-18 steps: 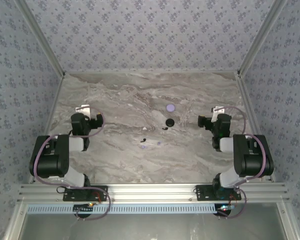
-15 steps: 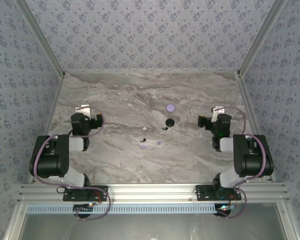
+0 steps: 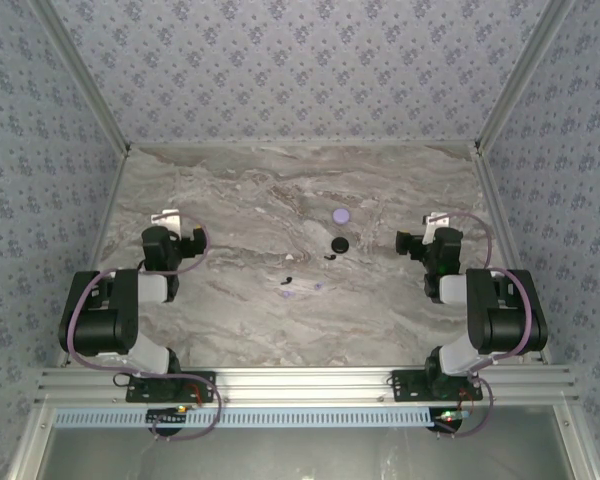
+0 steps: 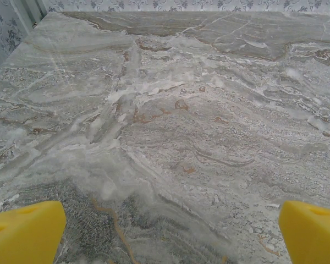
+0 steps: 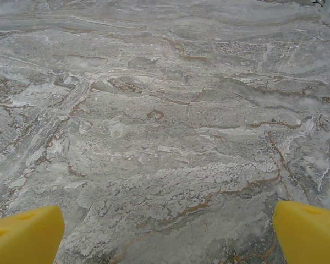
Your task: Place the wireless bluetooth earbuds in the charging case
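Left gripper point(image 4: 169, 231) and right gripper point(image 5: 168, 234) both stand spread wide above the marble table point(image 3: 230, 190), holding nothing. The earbuds lie loose mid-table: one black earbud point(image 3: 289, 279) beside two lavender earbuds point(image 3: 287, 293), and another dark speck, apparently the second black one, just beside the black case point(image 3: 339, 243). The lavender case point(image 3: 341, 214) sits just behind it.

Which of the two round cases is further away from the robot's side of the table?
The pale purple case. It lies just beyond the black case, which sits nearer the front edge of the table.
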Available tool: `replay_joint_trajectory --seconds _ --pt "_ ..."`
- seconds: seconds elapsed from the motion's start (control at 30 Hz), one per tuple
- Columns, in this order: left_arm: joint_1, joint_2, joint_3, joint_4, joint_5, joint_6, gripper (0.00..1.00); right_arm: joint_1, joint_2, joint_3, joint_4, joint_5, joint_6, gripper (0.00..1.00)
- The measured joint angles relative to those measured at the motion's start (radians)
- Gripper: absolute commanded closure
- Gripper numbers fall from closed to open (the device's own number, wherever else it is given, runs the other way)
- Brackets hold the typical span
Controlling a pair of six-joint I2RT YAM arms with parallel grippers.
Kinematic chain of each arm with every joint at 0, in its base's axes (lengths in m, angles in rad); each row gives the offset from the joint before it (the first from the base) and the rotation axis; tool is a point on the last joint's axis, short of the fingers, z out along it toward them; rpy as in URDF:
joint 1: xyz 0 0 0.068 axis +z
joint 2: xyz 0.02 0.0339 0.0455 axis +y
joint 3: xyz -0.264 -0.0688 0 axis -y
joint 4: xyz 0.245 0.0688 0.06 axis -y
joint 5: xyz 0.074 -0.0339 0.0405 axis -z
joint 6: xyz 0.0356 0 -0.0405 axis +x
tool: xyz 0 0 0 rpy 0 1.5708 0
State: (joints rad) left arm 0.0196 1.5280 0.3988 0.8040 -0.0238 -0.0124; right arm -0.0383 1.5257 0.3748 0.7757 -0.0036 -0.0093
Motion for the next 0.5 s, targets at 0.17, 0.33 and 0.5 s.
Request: replay_joint_trajectory --seconds 0.17,0.33,0.5 --pt "0.0 0.0 0.0 0.0 0.0 0.0 0.01 0.0 0.0 0.001 -0.001 0.0 0.0 0.0" --pt "0.0 -0.032 0.012 -0.078 -0.024 -0.009 0.01 0.005 -0.034 0.039 -0.087 0.003 -0.008 0.0" --pt "0.0 -0.171 0.079 -0.283 -0.069 -0.071 0.01 0.013 -0.151 0.135 -0.314 0.021 0.017 0.0"
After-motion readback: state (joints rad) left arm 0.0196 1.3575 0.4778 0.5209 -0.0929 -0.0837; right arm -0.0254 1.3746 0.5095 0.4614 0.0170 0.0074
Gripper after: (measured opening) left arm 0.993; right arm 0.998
